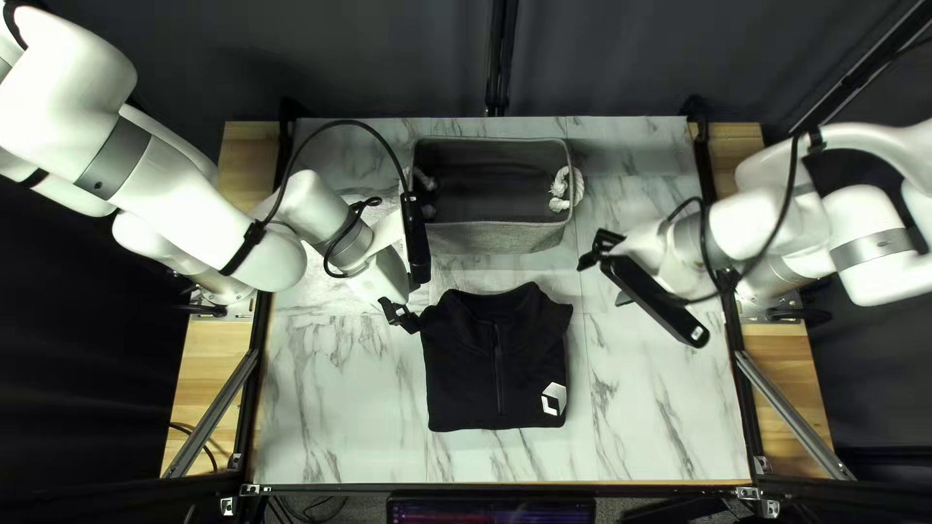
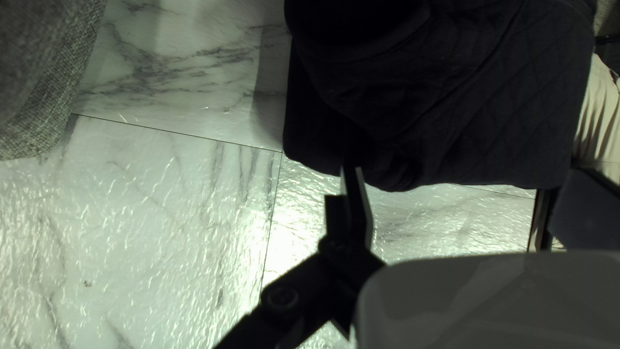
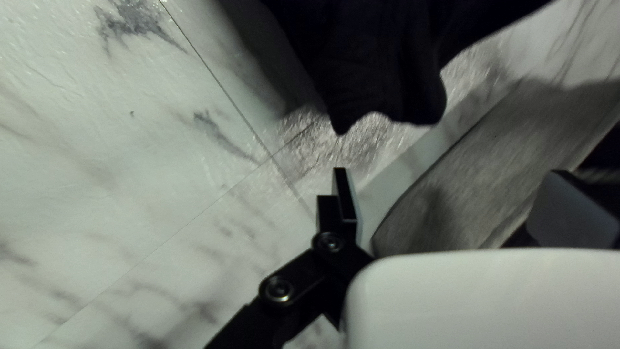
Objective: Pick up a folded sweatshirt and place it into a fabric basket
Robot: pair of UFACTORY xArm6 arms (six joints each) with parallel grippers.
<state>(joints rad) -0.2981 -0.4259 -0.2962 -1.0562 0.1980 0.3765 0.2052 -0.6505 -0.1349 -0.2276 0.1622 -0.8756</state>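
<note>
A: where's the sweatshirt (image 1: pixel 495 364)?
B: folded mid-worktop (image 1: pixel 330 427), bit toward the near edge. basket's (image 1: pixel 495 238) by the far edge.
A: left claw (image 1: pixel 417 304)?
B: wide open, empty, near the sweatshirt's far-left corner. right claw (image 1: pixel 602 281) same, but toward the right edge.

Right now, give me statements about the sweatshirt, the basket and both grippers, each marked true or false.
1. The folded sweatshirt lies on the table. True.
2. The basket stands nearer the table's near edge than the sweatshirt does. False: it stands nearer the far edge.
3. The right gripper is shut on the sweatshirt. False: its fingers are apart, clear of the cloth.
4. The left gripper is open beside the sweatshirt. True.
5. The basket's rope handles are black. False: they are white.
</note>
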